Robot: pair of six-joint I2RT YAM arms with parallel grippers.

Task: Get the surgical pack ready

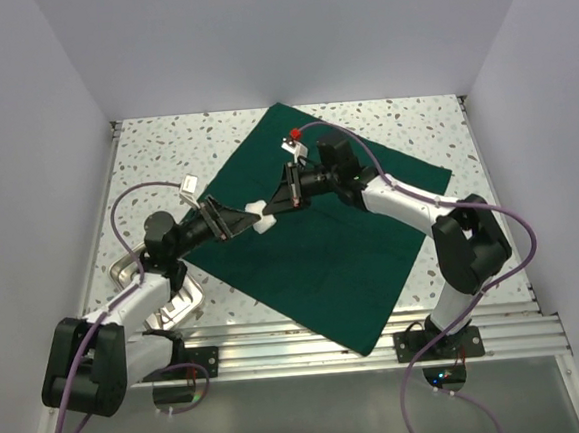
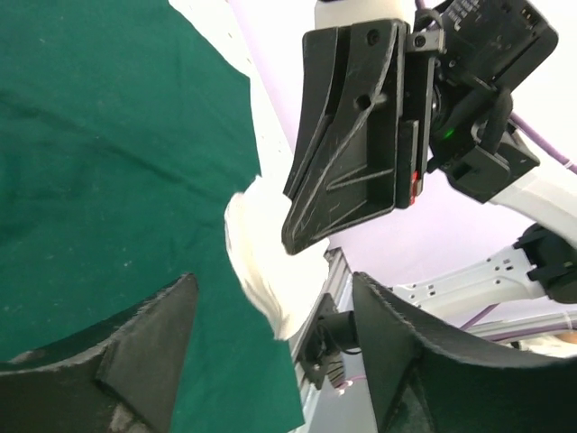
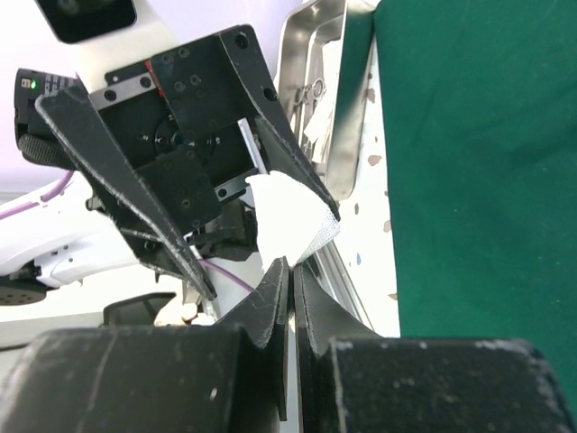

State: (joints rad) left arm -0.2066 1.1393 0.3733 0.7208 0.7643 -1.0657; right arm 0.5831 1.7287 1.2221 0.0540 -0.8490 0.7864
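Note:
The surgical pack's dark green drape (image 1: pixel 341 232) lies spread flat as a big square sheet on the speckled table (image 1: pixel 164 156). Above its left half my right gripper (image 1: pixel 274 209) is shut on a small white pad (image 1: pixel 261 219), pinching it at the fingertips. The right wrist view shows the right gripper (image 3: pixel 293 268) with jaws pressed together on the pad (image 3: pixel 287 216). My left gripper (image 1: pixel 250 221) faces it, open, with its fingers to either side of the pad (image 2: pixel 257 262). In the left wrist view the left gripper (image 2: pixel 275 311) stands wide, not touching the pad.
A shiny steel tray (image 1: pixel 171 304) sits off the drape at the near left, partly under my left arm; its rim (image 3: pixel 315 54) shows in the right wrist view. An aluminium rail (image 1: pixel 279 343) runs along the near edge. White walls close in the sides and back.

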